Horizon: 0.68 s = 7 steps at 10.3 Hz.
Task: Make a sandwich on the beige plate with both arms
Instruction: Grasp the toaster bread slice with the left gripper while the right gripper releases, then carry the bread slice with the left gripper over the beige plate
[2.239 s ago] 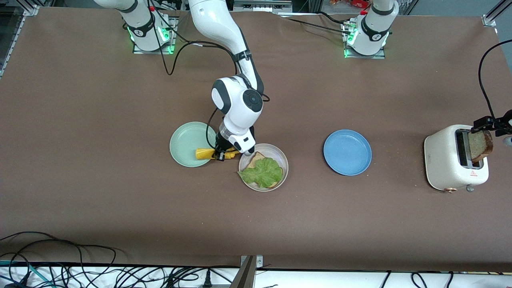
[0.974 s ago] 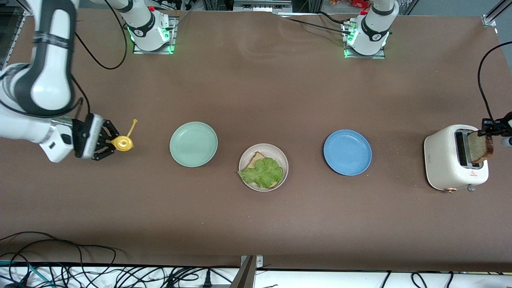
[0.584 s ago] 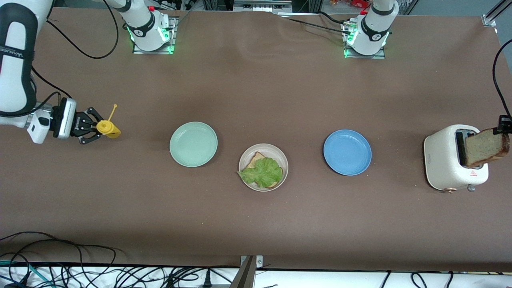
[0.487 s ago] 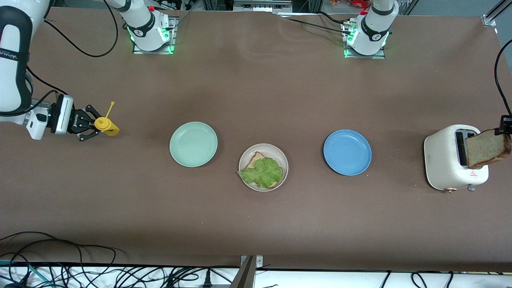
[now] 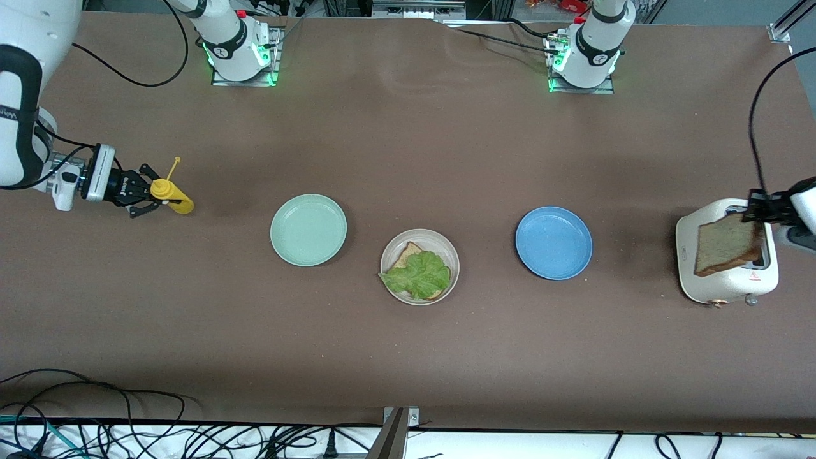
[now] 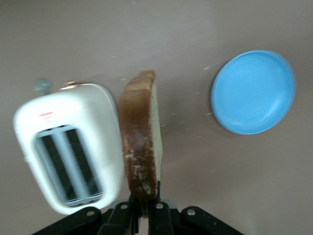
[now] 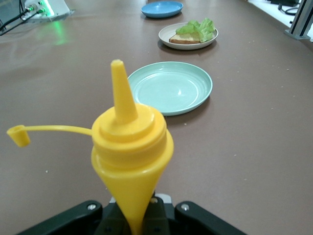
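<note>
Left wrist view is showing the left gripper with its fingers pinching tight on one edge of the top bread slice, which is hanging just beside the white toaster, lifted out of its slots. In the front view that slice is hovering over the toaster, and the beige plate, carrying the bottom slice under the lettuce leaf, is lying toward nine o'clock from it at mid-bench, with the blue plate between. To do this carry well, I judge the arm should be raising the slice clear of the toaster first, then turning it flat before lowering it squarely over the lettuce, since a thin edge grip is likely letting it swing. The right gripper is waiting at the right arm's end of the bench, fingers clamped on the yellow squeeze bottle, cap dangling, with the mint-green plate toward three o'clock of it. Open bench is lying all around the beige plate, so the approach path is looking unobstructed; only the blue plate's rim is needing clearance.
</note>
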Available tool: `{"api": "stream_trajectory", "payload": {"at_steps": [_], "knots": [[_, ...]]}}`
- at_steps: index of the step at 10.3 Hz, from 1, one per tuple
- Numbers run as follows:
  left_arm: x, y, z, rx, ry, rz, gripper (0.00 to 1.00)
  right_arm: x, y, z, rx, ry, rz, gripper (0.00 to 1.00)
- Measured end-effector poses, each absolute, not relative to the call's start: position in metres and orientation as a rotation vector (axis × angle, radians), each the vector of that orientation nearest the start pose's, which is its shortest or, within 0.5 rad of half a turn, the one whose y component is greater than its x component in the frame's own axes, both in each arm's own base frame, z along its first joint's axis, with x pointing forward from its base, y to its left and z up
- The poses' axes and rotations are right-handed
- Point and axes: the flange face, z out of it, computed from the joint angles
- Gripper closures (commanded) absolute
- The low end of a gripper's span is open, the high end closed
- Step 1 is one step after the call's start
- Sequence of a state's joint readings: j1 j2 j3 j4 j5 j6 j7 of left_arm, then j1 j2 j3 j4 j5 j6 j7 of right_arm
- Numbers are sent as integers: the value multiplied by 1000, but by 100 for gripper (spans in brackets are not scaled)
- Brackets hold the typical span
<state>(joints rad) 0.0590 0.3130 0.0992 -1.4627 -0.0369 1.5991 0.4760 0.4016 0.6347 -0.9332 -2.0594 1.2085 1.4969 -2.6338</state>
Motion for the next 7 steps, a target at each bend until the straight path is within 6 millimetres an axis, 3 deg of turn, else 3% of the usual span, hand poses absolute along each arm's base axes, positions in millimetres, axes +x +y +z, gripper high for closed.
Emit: {"api": "stream_trajectory", "payload": {"at_steps": [2,5,7], "knots": [[632,35,486,-3216,466,313,100,489,-174,169,-1694,-1533,-848,100],[632,-48,472,-3316,419,400,100,496,-174,146,-1642,-1469,-907,100],[631,-104,453,-3399,339,503,100,497,-177,143,-1634,-1454,-925,52]]}}
